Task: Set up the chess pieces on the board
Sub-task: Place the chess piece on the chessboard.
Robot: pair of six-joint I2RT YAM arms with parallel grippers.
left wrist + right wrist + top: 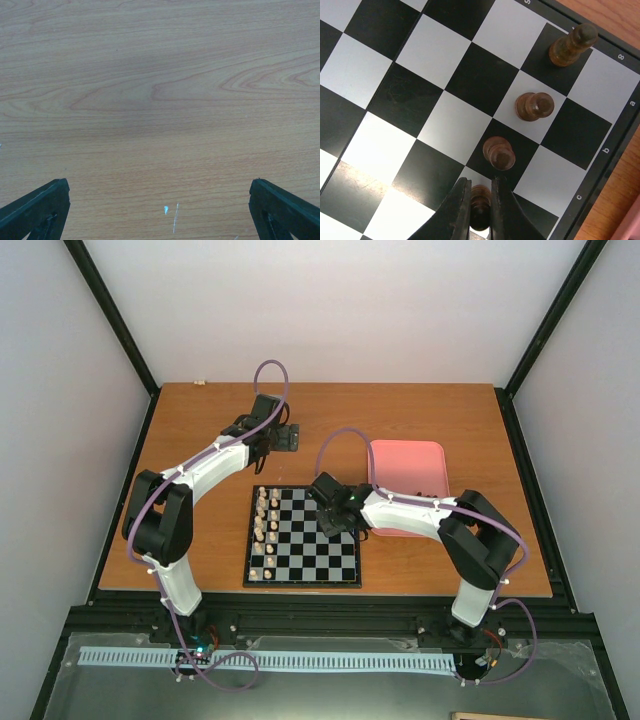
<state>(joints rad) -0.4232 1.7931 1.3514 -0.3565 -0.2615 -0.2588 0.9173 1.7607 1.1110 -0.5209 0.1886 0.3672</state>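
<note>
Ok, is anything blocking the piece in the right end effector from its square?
Nothing visible lies under the held piece in the right end effector. The nearest placed piece stands on the next square, close beside it.

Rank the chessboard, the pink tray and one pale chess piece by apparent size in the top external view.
1. chessboard, largest.
2. pink tray, somewhat smaller; the right arm hides part.
3. pale chess piece, by far smallest.

A pink tray [410, 462] lies on the wooden table's [430, 405] right side; a small pale object [200, 383] sits near the table's far-left corner.
</note>
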